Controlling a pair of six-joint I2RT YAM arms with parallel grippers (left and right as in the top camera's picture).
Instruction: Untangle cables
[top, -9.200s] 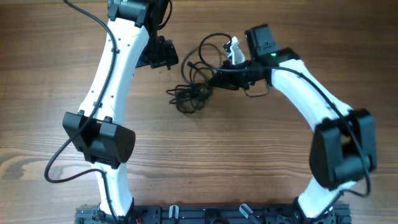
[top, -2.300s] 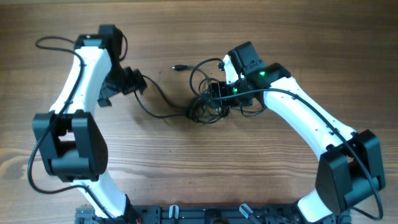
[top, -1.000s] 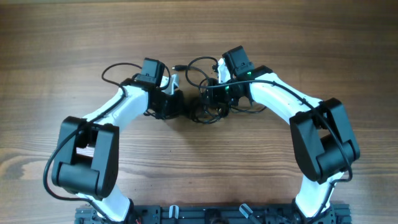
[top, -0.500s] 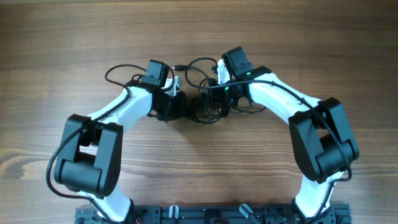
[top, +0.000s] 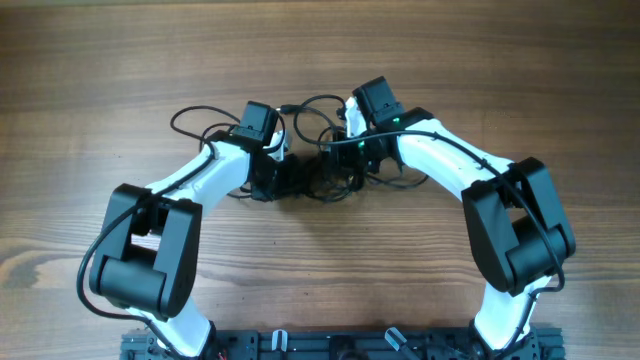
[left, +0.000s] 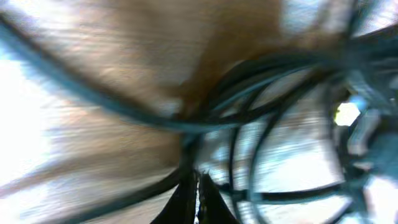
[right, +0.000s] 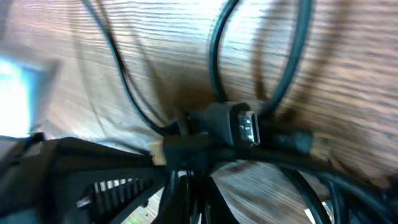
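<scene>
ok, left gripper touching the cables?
Cannot tell. Left wrist view is blurred: cables cross by the left gripper, no clear contact or gap; overhead hides it.

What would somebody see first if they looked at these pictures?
Two white robot arms, the left arm and the right arm, curve in from both sides and meet over a small tangle of black cables in the middle of the wooden table. Up close, the right wrist view shows a plug connector lying among the cords.

Tight in the middle: left gripper (top: 283, 177) and right gripper (top: 346, 152) hem the cables (top: 328, 187) in from both sides. Open table (top: 500, 60) on the far and near sides.
</scene>
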